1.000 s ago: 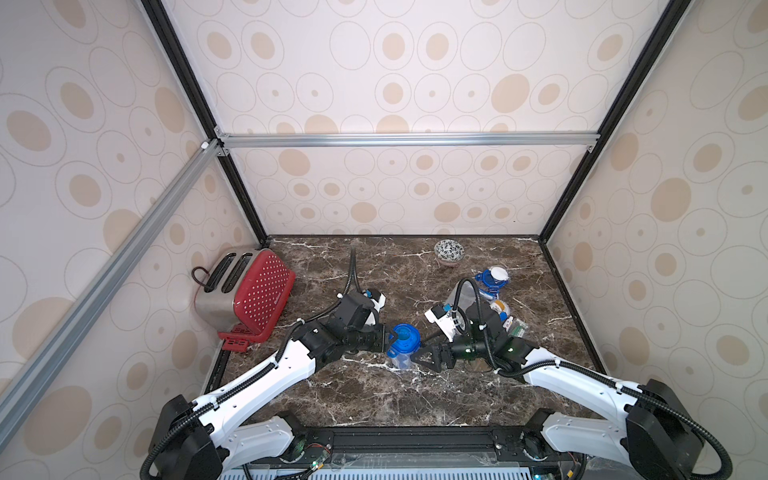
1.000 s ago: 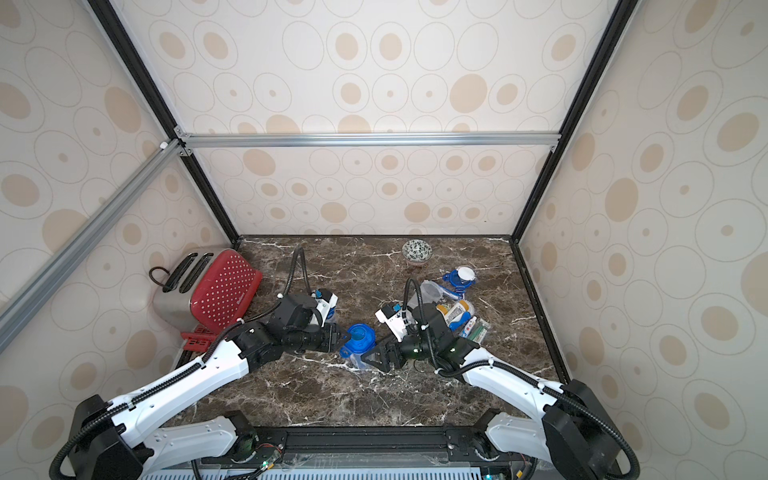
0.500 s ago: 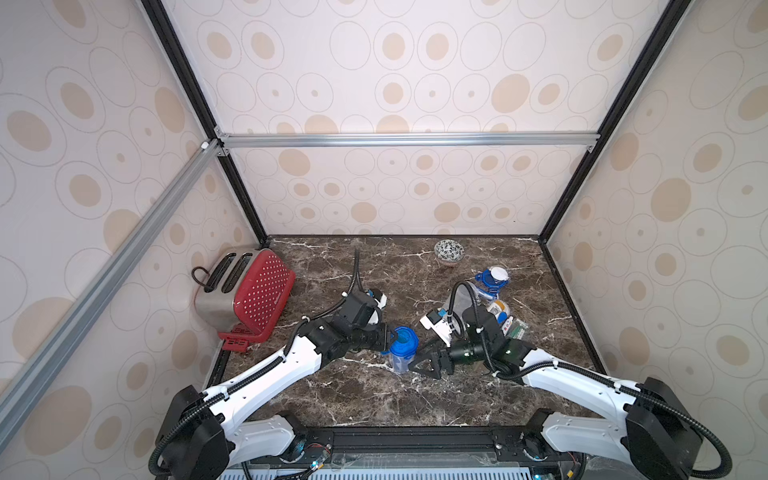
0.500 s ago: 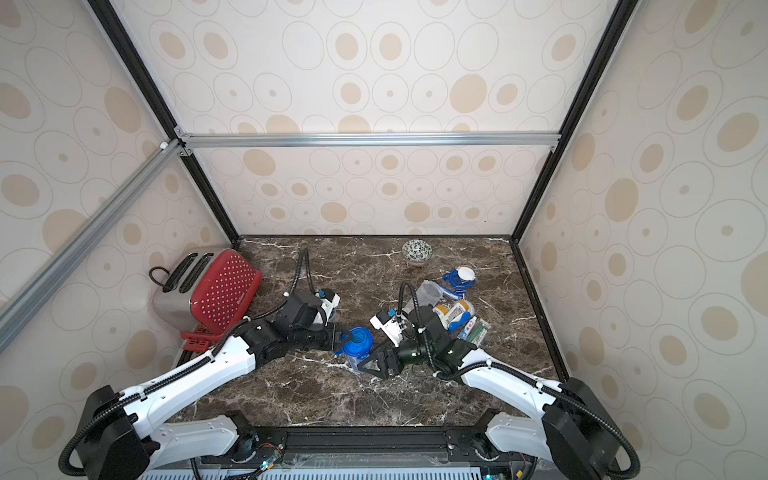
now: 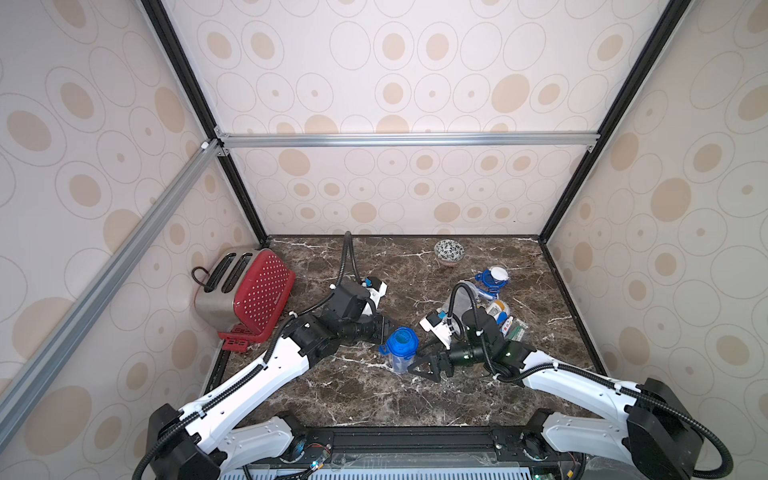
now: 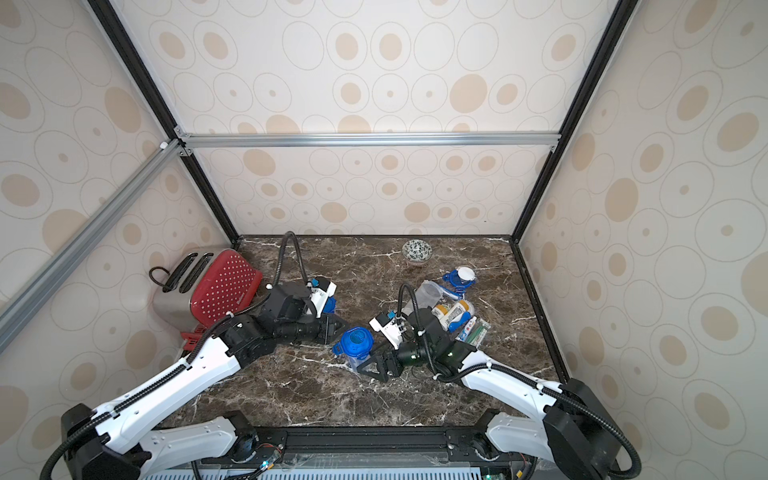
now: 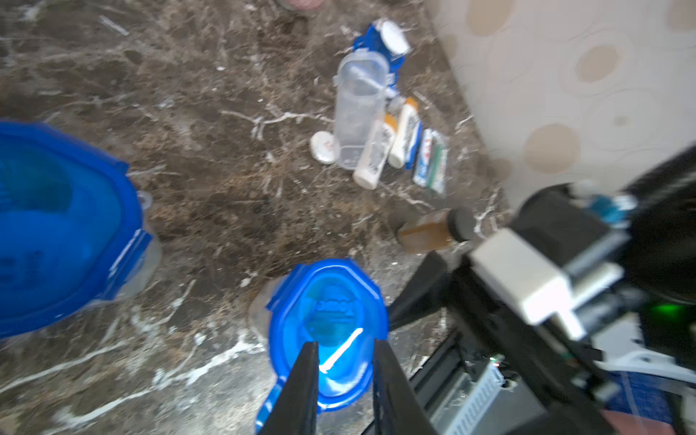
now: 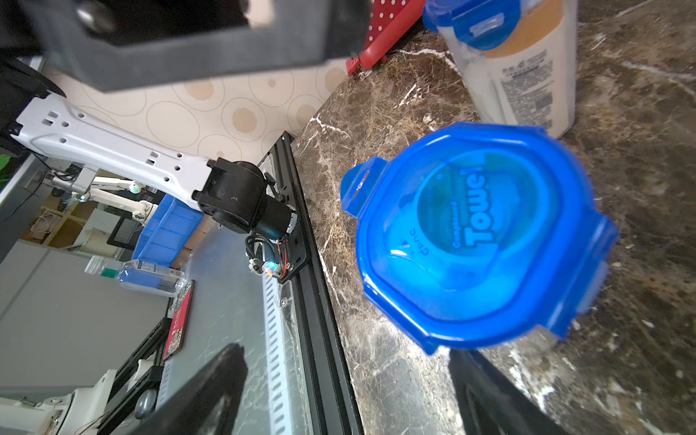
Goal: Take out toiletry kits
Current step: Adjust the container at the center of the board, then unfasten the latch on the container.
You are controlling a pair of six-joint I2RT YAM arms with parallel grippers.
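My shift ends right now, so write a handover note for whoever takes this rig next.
Grippers: the left gripper has its fingers narrowly apart at the blue lid of the centre jar, grip unclear; the right gripper is open, aimed at that jar.
Done: one kit lies out on the table beside its emptied jar.
Left: the centre jar is lidded; a second lidded jar, holding bottles, stands near the left gripper.

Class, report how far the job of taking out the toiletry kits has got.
Done: one clear jar lies open on its side, its kit spread beside it. In hand: the centre jar stands closed between the open right gripper and the left gripper, whose nearly closed jaws hover over its lid. Left: that jar, and a third closed jar holding white bottles.
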